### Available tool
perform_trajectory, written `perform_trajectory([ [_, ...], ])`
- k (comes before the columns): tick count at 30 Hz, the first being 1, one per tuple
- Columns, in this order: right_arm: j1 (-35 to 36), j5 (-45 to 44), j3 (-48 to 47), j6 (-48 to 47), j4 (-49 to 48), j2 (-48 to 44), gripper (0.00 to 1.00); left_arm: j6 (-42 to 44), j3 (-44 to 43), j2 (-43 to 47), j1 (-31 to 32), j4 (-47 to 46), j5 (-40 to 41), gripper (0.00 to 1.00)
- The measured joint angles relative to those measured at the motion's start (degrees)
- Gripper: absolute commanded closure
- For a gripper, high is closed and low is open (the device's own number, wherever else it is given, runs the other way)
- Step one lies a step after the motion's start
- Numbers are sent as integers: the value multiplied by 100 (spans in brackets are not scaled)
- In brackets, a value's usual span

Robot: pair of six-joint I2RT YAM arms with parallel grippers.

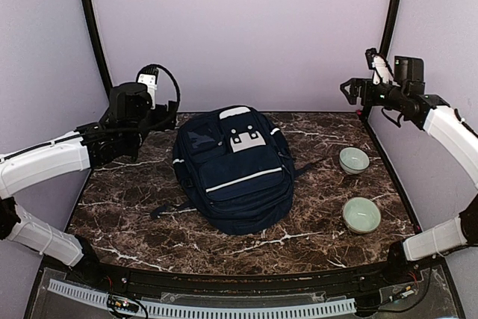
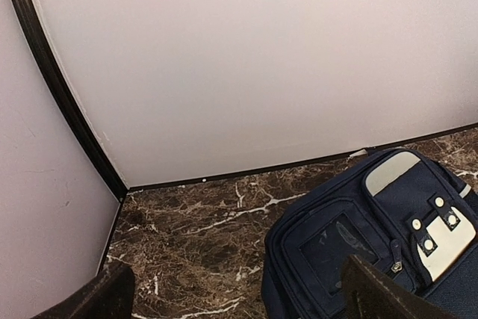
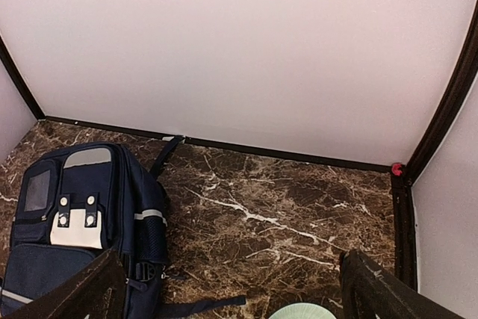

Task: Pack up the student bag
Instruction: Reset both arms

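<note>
The student bag is a large navy backpack lying flat in the middle of the marble table, white patch with buckles up, a white stripe across its front pocket. It shows at the lower right of the left wrist view and at the lower left of the right wrist view. My left gripper is raised at the bag's far left corner, open and empty. My right gripper is held high at the far right, open and empty.
Two pale green bowls stand right of the bag, one farther back and one nearer; one bowl's rim shows in the right wrist view. Dark straps trail from the bag on both sides. White walls enclose the table.
</note>
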State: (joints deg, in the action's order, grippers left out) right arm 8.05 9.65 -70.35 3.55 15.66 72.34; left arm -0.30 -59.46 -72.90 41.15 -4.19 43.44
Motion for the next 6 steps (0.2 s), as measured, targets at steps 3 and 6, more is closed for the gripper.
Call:
perform_trajectory([
  [3,0,105,28,-4,-22,0,0,-15,0,-15,0,-4,-31,1],
  [6,0,168,33,-4,-28,0,0,-17,0,-57,0,-2,-66,1],
])
